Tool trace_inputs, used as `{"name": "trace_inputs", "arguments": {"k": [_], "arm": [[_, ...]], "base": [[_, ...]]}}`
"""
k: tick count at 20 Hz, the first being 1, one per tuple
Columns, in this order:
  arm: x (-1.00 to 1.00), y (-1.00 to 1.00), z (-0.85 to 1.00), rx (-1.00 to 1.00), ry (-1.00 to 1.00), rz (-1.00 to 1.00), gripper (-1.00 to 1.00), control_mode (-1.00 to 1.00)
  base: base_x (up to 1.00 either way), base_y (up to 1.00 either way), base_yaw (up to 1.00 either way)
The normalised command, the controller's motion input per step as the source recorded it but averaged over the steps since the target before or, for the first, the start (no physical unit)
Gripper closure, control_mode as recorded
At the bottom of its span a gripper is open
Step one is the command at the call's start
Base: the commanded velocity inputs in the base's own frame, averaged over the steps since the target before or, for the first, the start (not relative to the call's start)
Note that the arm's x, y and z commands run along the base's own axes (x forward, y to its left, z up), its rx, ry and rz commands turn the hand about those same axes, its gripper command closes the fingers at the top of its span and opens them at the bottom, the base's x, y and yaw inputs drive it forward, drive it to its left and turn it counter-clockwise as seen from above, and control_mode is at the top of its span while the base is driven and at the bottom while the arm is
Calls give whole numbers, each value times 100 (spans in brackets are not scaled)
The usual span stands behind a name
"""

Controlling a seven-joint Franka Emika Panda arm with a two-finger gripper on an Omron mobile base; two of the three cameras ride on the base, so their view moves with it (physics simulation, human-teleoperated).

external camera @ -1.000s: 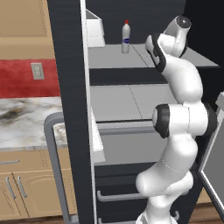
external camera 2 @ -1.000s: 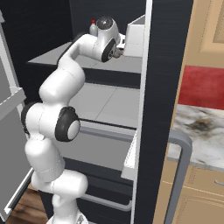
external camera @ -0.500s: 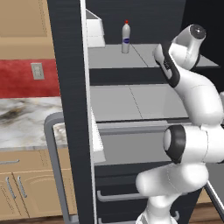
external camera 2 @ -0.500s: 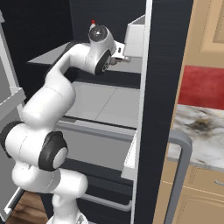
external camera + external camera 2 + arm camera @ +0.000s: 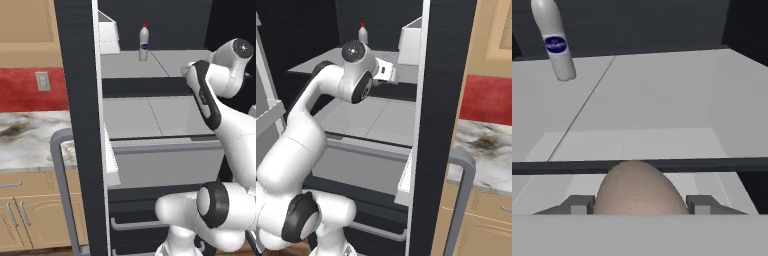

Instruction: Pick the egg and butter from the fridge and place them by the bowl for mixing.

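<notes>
In front of the open fridge (image 5: 80, 100), the jaws are clamped around the brownish egg (image 5: 638, 189), held just outside its upper shelf, where a white bottle (image 5: 144, 43) stands farther back.

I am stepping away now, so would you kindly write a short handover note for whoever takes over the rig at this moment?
Gripper: shut on the egg, which sits between the fingers in the hand view.
Fridge: door open; the arm is at its upper shelves, with a white bottle standing at the back of the top shelf.
Done: egg picked.
Left: carry the egg out and set it by the bowl, then fetch the butter and place it there too.
</notes>
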Motion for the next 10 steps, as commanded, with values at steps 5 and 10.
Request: {"name": "trace_inputs", "arguments": {"k": [5,10], "arm": [[-94,14,-17,0,0,-2,100,-100],[-80,20,-34,0,4,-7,100,-100]], "base": [[0,0,0],[0,0,0]]}}
